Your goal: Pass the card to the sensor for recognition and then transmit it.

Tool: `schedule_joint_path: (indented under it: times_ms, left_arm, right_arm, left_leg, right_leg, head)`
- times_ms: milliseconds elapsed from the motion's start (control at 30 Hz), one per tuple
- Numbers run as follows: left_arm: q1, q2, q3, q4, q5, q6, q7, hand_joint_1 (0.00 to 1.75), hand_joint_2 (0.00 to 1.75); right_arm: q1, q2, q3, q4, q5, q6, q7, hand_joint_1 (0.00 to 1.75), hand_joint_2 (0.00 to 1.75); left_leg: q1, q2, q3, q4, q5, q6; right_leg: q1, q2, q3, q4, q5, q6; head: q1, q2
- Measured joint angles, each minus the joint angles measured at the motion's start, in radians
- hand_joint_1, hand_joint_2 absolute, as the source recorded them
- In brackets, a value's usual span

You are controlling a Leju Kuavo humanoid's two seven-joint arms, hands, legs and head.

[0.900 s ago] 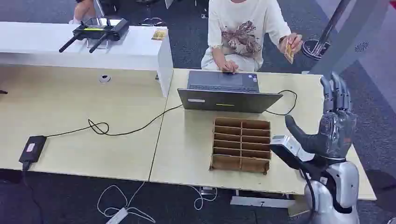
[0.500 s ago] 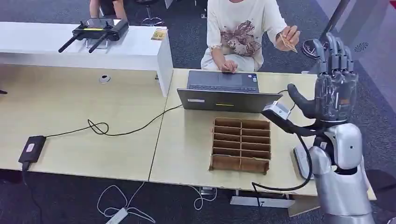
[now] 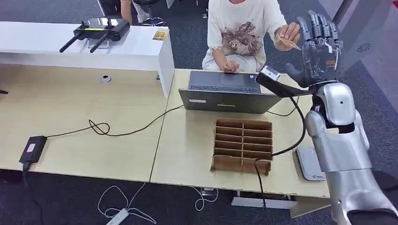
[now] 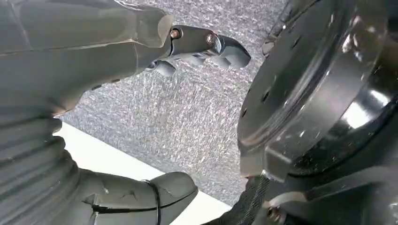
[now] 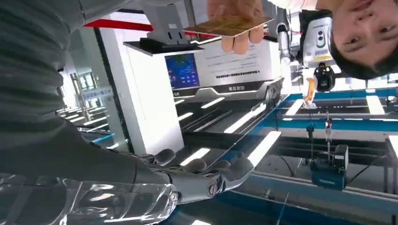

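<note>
A person seated behind the table holds out a yellowish card [image 3: 287, 43] flat between their fingers. My right hand [image 3: 320, 49] is raised high beside it, fingers stretched upward and apart, holding nothing; the card's edge lies just left of my fingers with a small gap. In the right wrist view the card [image 5: 227, 26] hangs in the person's fingertips, apart from my dark fingers [image 5: 202, 178]. A flat white sensor pad [image 3: 309, 163] lies at the table's right edge under my arm. My left hand [image 4: 70, 70] hangs over grey carpet, thumb and fingers apart, empty.
A grey laptop [image 3: 225, 91] stands in front of the person. A cardboard divider box [image 3: 243, 145] sits near the front edge. A black cable [image 3: 122, 131] crosses the left table to a power brick [image 3: 32, 149]. A white counter [image 3: 70, 44] carries a remote controller.
My right arm has moved across and slightly up toward the person's hand. The person has turned the card from upright to flat and brought it toward my fingers.
</note>
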Motion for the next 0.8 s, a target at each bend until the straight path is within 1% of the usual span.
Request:
schedule_joint_path:
  times_ms: [233, 300, 333, 400, 433, 467, 567, 700, 733, 767, 800]
  left_arm:
    - [-0.003, 0.0, -0.004, 0.0, -0.003, 0.0, 0.001, 0.0, 1.75]
    - [-0.004, -0.016, -0.02, 0.0, -0.05, 0.005, 0.001, 0.0, 1.75]
    - [-0.004, -0.033, -0.031, 0.0, -0.056, 0.027, 0.031, 0.0, 1.75]
    - [-0.005, -0.126, -0.041, -0.001, -0.056, 0.106, 0.177, 0.0, 1.75]
    - [-0.007, -0.135, -0.042, -0.004, -0.056, 0.12, 0.207, 0.0, 1.75]
    - [-0.009, -0.139, -0.045, -0.004, -0.056, 0.121, 0.211, 0.0, 1.75]
    - [-0.009, -0.145, -0.055, -0.006, -0.056, 0.119, 0.212, 0.0, 1.75]
    - [-0.008, -0.145, -0.057, -0.008, -0.055, 0.118, 0.207, 0.0, 1.75]
    - [-0.007, -0.145, -0.057, -0.009, -0.055, 0.118, 0.206, 0.0, 1.75]
    - [-0.007, -0.145, -0.058, -0.009, -0.055, 0.118, 0.205, 0.0, 1.75]
    - [-0.007, -0.145, -0.058, -0.009, -0.055, 0.118, 0.204, 0.0, 1.75]
  right_arm:
    - [-0.039, 0.012, 0.009, 0.074, 0.0, -0.002, 0.0, 0.0, 1.75]
    - [-0.046, 0.017, 0.009, 0.087, -0.002, 0.0, 0.003, 0.0, 1.75]
    - [-0.051, 0.02, 0.01, 0.095, -0.002, 0.003, 0.005, 0.0, 1.75]
    - [-0.096, 0.038, 0.019, 0.163, 0.002, 0.037, 0.019, 0.0, 1.75]
    - [-0.126, 0.048, 0.026, 0.207, 0.003, 0.044, 0.023, 0.0, 1.75]
    - [-0.16, 0.058, 0.031, 0.259, 0.002, 0.043, 0.027, 0.0, 1.75]
    - [-0.255, 0.076, 0.035, 0.402, -0.009, 0.043, 0.027, 0.0, 1.75]
    - [-0.338, 0.087, 0.036, 0.537, -0.021, 0.047, 0.028, 0.0, 1.75]
    - [-0.353, 0.088, 0.036, 0.562, -0.022, 0.047, 0.029, 0.03, 1.75]
    - [-0.37, 0.088, 0.037, 0.588, -0.023, 0.047, 0.029, 1.47, 1.75]
    - [-0.379, 0.088, 0.037, 0.606, -0.024, 0.048, 0.029, 1.71, 1.75]
  left_leg:
    - [0.0, 0.0, 0.0, 0.0, 0.0, 0.0]
    - [0.0, 0.0, 0.0, 0.0, 0.0, 0.0]
    - [0.0, 0.0, 0.0, 0.0, 0.0, 0.0]
    - [-0.004, -0.001, 0.0, 0.0, 0.0, 0.002]
    - [-0.003, 0.001, -0.001, 0.0, 0.001, 0.002]
    - [-0.005, 0.002, 0.0, 0.0, 0.001, 0.003]
    - [-0.006, -0.003, 0.0, 0.0, 0.003, 0.005]
    - [-0.007, -0.005, -0.001, 0.0, 0.003, 0.006]
    - [-0.007, -0.005, -0.001, 0.0, 0.003, 0.006]
    - [-0.007, -0.005, -0.001, 0.0, 0.003, 0.006]
    - [-0.007, -0.005, -0.001, 0.0, 0.003, 0.006]
  right_leg:
    - [0.0, 0.0, 0.0, 0.0, 0.0, 0.0]
    - [0.0, 0.0, 0.0, 0.0, 0.0, 0.0]
    - [-0.001, 0.0, 0.0, 0.0, 0.0, 0.0]
    - [-0.005, 0.001, -0.001, 0.001, 0.001, 0.001]
    - [-0.005, 0.002, -0.002, 0.001, 0.001, 0.002]
    - [-0.006, 0.004, -0.002, 0.001, 0.002, 0.003]
    - [-0.007, 0.0, -0.002, 0.001, 0.002, 0.003]
    - [-0.008, -0.003, -0.002, 0.001, 0.002, 0.004]
    - [-0.008, -0.003, -0.002, 0.001, 0.002, 0.004]
    - [-0.008, -0.003, -0.002, 0.001, 0.002, 0.004]
    - [-0.008, -0.003, -0.002, 0.001, 0.002, 0.004]
  head:
    - [0.0, 0.0]
    - [0.0, 0.0]
    - [-0.001, 0.0]
    - [0.0, 0.0]
    - [0.002, 0.0]
    - [-0.001, 0.0]
    - [0.0, 0.0]
    - [0.0, 0.0]
    - [0.0, 0.0]
    - [0.0, 0.0]
    - [0.0, 0.0]
